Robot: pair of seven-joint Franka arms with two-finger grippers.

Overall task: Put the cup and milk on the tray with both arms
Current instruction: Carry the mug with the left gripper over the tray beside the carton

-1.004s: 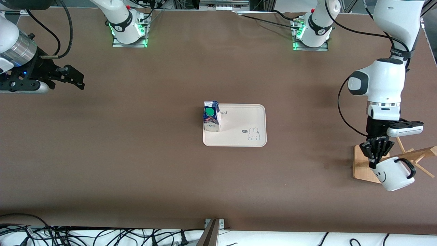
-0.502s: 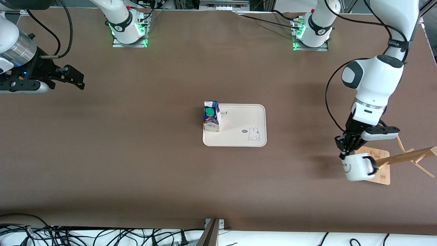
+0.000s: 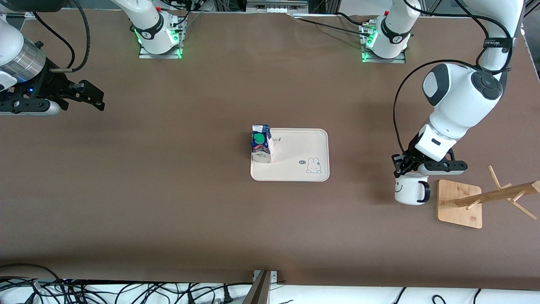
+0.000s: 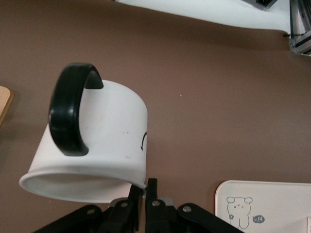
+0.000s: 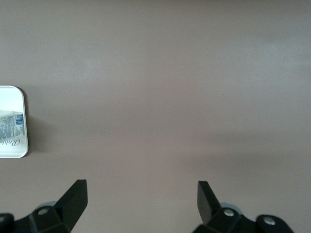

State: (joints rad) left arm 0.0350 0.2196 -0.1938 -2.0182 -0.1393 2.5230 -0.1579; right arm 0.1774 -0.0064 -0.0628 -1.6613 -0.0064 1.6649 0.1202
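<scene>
Over the bare table between the cream tray [image 3: 295, 175] and the wooden rack base [image 3: 459, 203], the left gripper [image 3: 404, 169] is pinching the smiley mug [image 3: 409, 191] by its rim. On the tray's edge toward the right arm's end, the milk carton [image 3: 261, 144] is standing upright. Waiting over that end of the table, the right gripper [image 3: 90, 97] is holding its fingers spread wide.

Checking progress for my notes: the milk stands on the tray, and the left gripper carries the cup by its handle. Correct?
Not quite. The left gripper pinches the cup by its rim, not the handle, as the left wrist view shows. The milk does stand on the tray.
</scene>
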